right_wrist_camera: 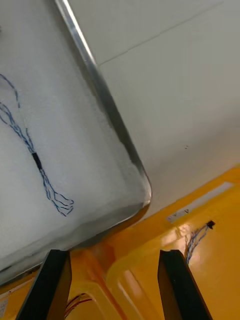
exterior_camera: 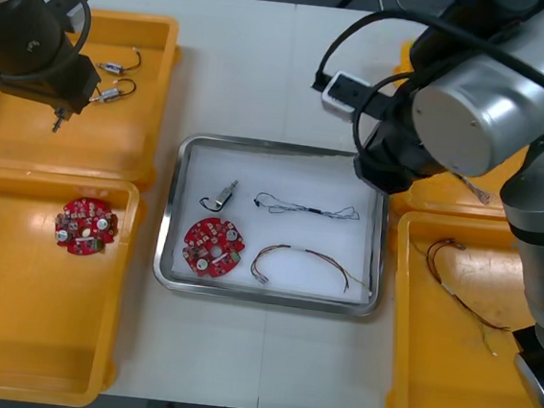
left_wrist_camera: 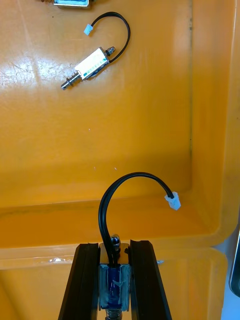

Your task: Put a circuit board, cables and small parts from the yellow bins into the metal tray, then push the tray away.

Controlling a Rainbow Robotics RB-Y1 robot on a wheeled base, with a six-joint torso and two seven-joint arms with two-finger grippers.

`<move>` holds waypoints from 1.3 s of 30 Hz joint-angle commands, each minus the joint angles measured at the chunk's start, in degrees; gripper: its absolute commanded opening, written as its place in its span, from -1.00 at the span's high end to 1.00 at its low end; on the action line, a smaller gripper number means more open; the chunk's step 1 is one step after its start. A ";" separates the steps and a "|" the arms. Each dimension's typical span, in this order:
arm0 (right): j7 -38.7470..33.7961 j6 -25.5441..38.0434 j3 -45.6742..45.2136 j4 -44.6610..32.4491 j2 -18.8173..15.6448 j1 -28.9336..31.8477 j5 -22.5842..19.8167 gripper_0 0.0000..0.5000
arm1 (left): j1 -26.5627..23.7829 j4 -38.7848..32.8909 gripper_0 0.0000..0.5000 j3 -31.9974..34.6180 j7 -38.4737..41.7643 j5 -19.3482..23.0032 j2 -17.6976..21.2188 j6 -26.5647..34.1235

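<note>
The left gripper (left_wrist_camera: 115, 249) hangs over the far left yellow bin (exterior_camera: 28, 137), fingers closed on a small metal part (left_wrist_camera: 114, 284) with a black lead. The right gripper (right_wrist_camera: 114, 255), fingers apart and empty, sits by the far right corner of the metal tray (exterior_camera: 167, 213). The tray holds a circuit board (exterior_camera: 213, 247), a blue and white cable (exterior_camera: 305, 208), a red and yellow cable (exterior_camera: 301, 257) and a second metal part (exterior_camera: 221, 197).

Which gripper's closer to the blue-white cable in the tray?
Right. The right gripper, open, is by a corner of the metal tray, beside the twisted blue and white cable; the left gripper is over a yellow bin, shut on a small metal part.
</note>
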 commanded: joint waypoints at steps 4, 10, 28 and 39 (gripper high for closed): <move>-12.44 0.24 -9.68 -6.63 -1.52 6.03 1.00 -1.00 | -0.59 -3.35 1.00 1.67 5.60 0.04 -2.27 0.58; -20.44 0.24 -15.57 -6.80 -4.95 11.04 0.82 -1.00 | -3.23 -3.87 1.00 0.96 6.92 0.04 -5.87 2.13; -28.88 0.24 -36.31 -7.15 -8.99 24.31 -6.29 -0.96 | -10.79 -2.91 1.00 -15.03 19.75 -1.90 -17.12 -2.84; -29.49 0.24 -36.92 -12.69 -8.99 31.61 -7.53 -0.95 | -11.05 5.18 1.00 -24.70 20.54 -1.63 -18.79 -13.92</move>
